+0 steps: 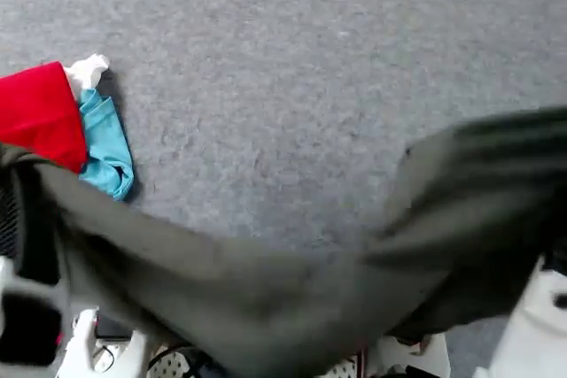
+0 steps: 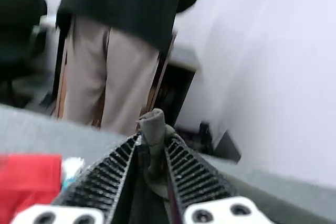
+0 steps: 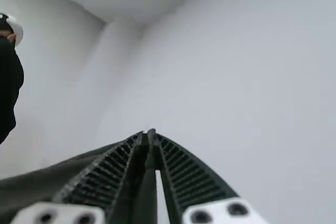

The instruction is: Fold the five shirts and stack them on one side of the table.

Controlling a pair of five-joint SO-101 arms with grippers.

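Aloft: dark shirt pinched at both ends

I see my left gripper [image 2: 152, 139] clamped on a bunched fold of the dark shirt [image 1: 266, 307], and my right gripper [image 3: 148, 135] nipped tight on a thin edge of it. The limp cloth sags across the near edge of the grey felt table [image 1: 310, 86]. At the left edge lie three more: red shirt [image 1: 35, 112], teal shirt [image 1: 106, 152] and white shirt [image 1: 89, 70], the red one cut off.
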